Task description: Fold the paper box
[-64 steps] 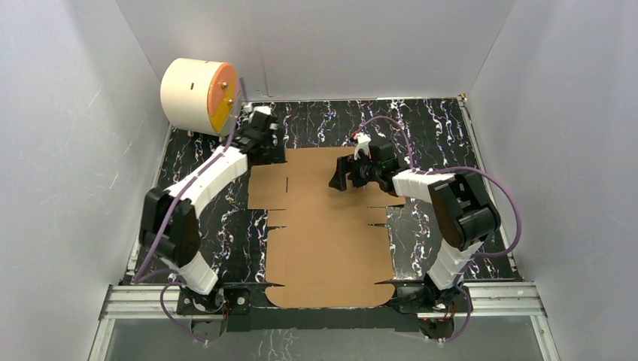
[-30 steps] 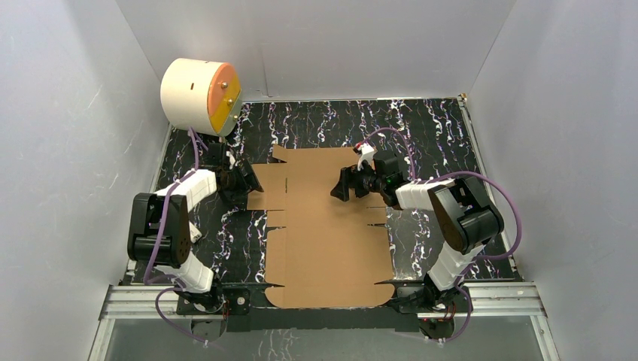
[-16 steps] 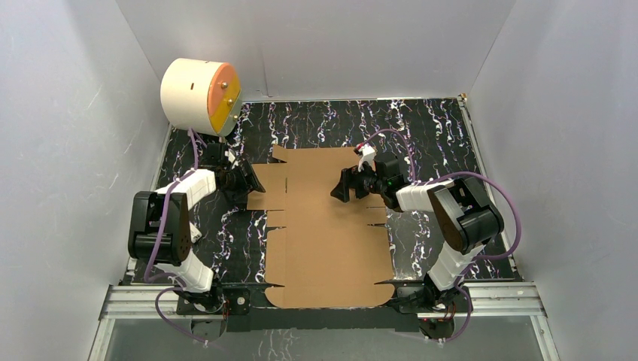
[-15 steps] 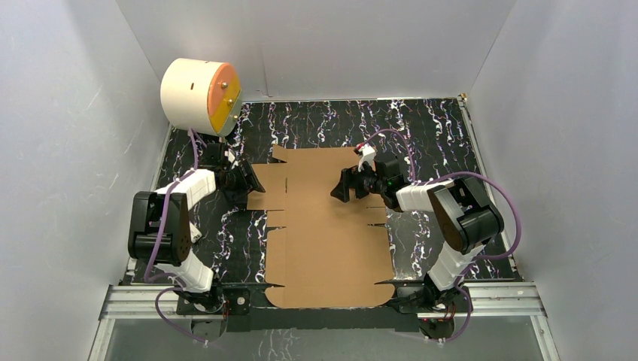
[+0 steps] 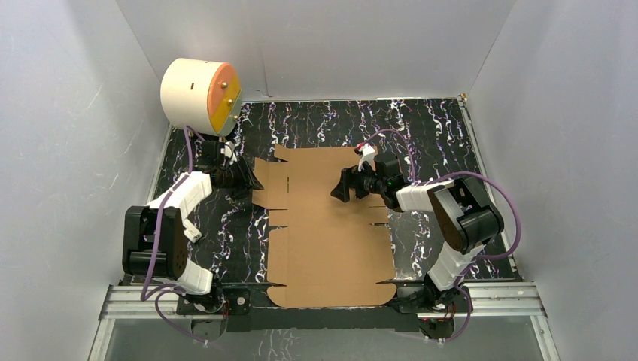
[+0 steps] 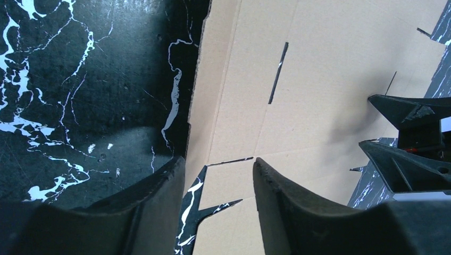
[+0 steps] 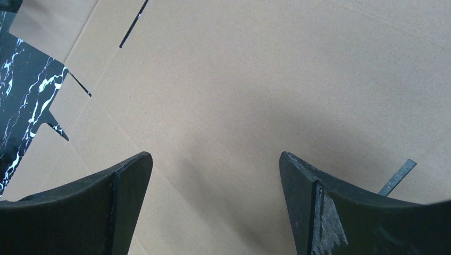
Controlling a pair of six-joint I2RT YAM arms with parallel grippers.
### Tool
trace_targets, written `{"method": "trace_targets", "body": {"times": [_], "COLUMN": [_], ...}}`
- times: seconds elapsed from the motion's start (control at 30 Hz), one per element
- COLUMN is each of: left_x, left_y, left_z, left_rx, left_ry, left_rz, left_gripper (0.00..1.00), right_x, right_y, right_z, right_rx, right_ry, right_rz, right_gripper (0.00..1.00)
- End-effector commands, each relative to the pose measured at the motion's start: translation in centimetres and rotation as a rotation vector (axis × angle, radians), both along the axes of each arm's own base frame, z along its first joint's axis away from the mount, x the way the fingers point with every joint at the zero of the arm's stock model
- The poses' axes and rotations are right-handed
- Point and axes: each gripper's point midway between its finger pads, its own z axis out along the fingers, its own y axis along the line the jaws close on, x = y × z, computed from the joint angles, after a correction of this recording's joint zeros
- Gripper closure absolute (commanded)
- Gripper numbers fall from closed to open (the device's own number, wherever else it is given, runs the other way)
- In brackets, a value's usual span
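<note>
Your paper box (image 5: pixel 323 226) lies as a flat, unfolded cardboard sheet on the marbled bench (image 5: pixel 429 128). Your left gripper (image 6: pixel 218 166) straddles the sheet's left edge, jaws apart. Your right gripper (image 7: pixel 215 158) hovers over it, jaws wide apart.

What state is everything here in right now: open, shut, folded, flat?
paper box: unfolded, a flat sheet lying on the table.
left end effector: open, straddling the box's left edge, holding nothing.
right end effector: open, over the box's far half, holding nothing.
cream cylinder: on its side at the far left corner, orange face turned rightward.
</note>
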Motion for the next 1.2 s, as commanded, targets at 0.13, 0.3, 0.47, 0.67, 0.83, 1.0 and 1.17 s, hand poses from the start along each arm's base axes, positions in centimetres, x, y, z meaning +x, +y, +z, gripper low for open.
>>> {"method": "trace_targets", "body": {"times": [0.13,0.3,0.47,0.67,0.83,1.0,1.17], "left_x": [-0.9,-0.8,-0.9,-0.9,-0.7,-0.3,-0.3], "left_y": [-0.5,0.1,-0.1,-0.4,-0.5,-0.8,-1.8], "left_z": [0.8,0.4,-0.2,-1.0,-1.1,-1.0,-0.5], "left_rx": [-0.009,0.05,0.1,0.197,0.291,0.417,0.52], "left_ry": [-0.013,-0.027,-0.024,-0.019,-0.028,-0.04,-0.057], "left_rz": [-0.036,-0.034,-0.06,-0.093,-0.112,-0.134,-0.153], "left_gripper": [0.68,0.76,0.82,0.87,0.96,1.0,1.0], "right_x": [-1.5,-1.6,-1.6,-1.7,-1.6,-1.6,-1.6], "right_y": [0.1,0.2,0.2,0.2,0.2,0.2,0.2], "right_z": [-1.3,-1.3,-1.3,-1.3,-1.2,-1.2,-1.2], "right_rx": [-0.008,-0.005,-0.003,-0.002,-0.002,-0.001,0.001], "right_ry": [0.055,0.058,0.057,0.057,0.055,0.056,0.057], "right_rz": [0.024,0.028,0.029,0.03,0.03,0.028,0.03], "right_gripper": [0.01,0.01,0.01,0.01,0.01,0.01,0.01]}}
